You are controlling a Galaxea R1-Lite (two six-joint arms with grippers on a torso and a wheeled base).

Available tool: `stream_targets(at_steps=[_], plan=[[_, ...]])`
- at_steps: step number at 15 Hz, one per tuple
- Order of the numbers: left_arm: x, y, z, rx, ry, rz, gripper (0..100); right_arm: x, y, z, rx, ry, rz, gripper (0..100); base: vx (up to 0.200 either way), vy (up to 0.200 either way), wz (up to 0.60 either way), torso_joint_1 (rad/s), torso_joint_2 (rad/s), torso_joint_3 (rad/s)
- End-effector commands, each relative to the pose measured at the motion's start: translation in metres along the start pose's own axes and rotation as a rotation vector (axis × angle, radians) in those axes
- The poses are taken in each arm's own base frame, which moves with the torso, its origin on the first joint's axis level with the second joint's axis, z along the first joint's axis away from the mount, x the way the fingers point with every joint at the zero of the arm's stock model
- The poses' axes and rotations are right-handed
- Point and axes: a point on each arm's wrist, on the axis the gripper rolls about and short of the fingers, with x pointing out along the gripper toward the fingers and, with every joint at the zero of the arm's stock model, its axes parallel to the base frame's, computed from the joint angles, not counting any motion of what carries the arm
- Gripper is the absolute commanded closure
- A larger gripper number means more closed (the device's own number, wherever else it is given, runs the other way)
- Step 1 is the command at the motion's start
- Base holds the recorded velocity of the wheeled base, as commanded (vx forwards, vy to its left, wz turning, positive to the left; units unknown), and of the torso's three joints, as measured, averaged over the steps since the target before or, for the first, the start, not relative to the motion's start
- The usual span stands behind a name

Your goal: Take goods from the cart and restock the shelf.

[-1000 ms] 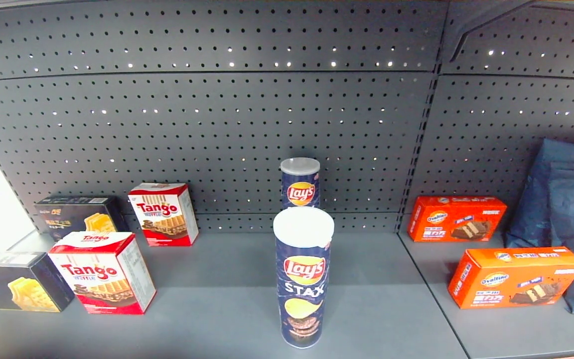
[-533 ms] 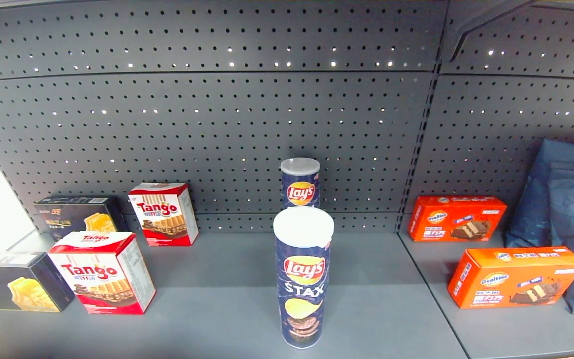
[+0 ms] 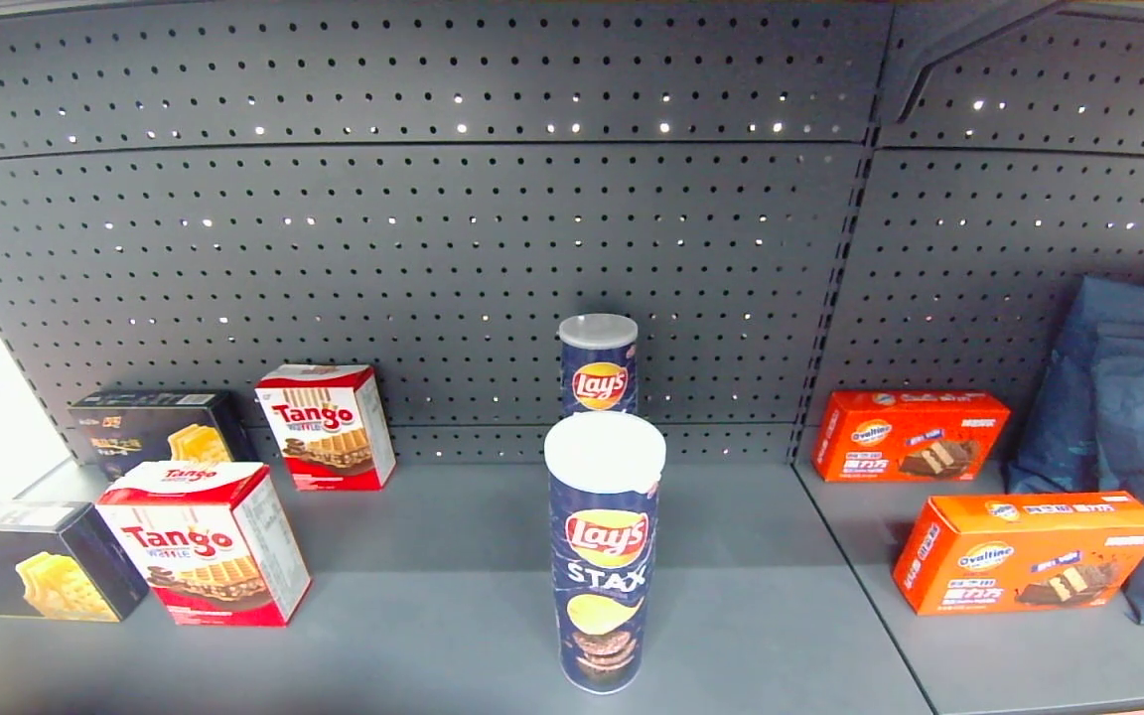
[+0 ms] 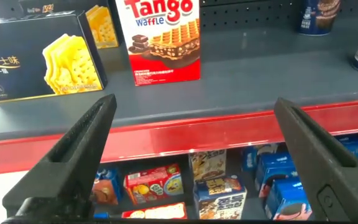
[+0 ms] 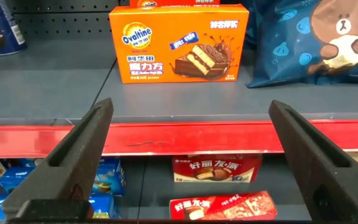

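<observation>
- The dark grey perforated-metal shelf (image 3: 751,596): both arms' jaws hang wide apart, empty, before its red front lip (image 4: 185,134); I could clip it going in.
- The tall dark-blue cardboard crisp tube (image 3: 604,556), white-lidded, stands upright mid-front: I reckon a nudge would topple it.

Quick tally for the shelf (image 3: 433,596): two chip cans, a front can (image 3: 604,551) and a back can (image 3: 599,367), then two red waffle boxes, front red box (image 3: 203,556) and back red box (image 3: 326,425), and two black biscuit boxes, front black box (image 3: 36,558) and back black box (image 3: 160,429). Over on the right it's two orange boxes, front orange box (image 3: 1024,551) and back orange box (image 3: 908,434), plus what looks like two overlapping dark blue bags (image 3: 1128,417), though I can't tell that count for sure.
</observation>
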Motion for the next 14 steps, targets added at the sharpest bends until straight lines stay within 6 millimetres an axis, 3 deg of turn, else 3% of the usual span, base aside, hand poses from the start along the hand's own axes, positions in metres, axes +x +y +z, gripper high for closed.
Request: stream_targets(at_steps=[1, 4, 14], plan=[[0.0002, 0.0, 0.0001, 0.002, 0.002, 0.0, 0, 0.0001, 0.0, 0.0001, 0.0, 0.001, 0.0, 0, 0.0, 0.0, 0.0, 0.0, 0.0, 0.0], [-0.0002, 0.0031, 0.0001, -0.026, 0.004, 0.136, 0, 0.0001, 0.0, 0.0001, 0.0, 0.001, 0.0, 0, 0.0, 0.0, 0.0, 0.0, 0.0, 0.0], [-0.0001, 0.0032, 0.0006, -0.054, -0.001, 0.144, 0, 0.0001, 0.0, 0.0001, 0.0, 0.001, 0.0, 0, 0.0, 0.0, 0.0, 0.0, 0.0, 0.0]])
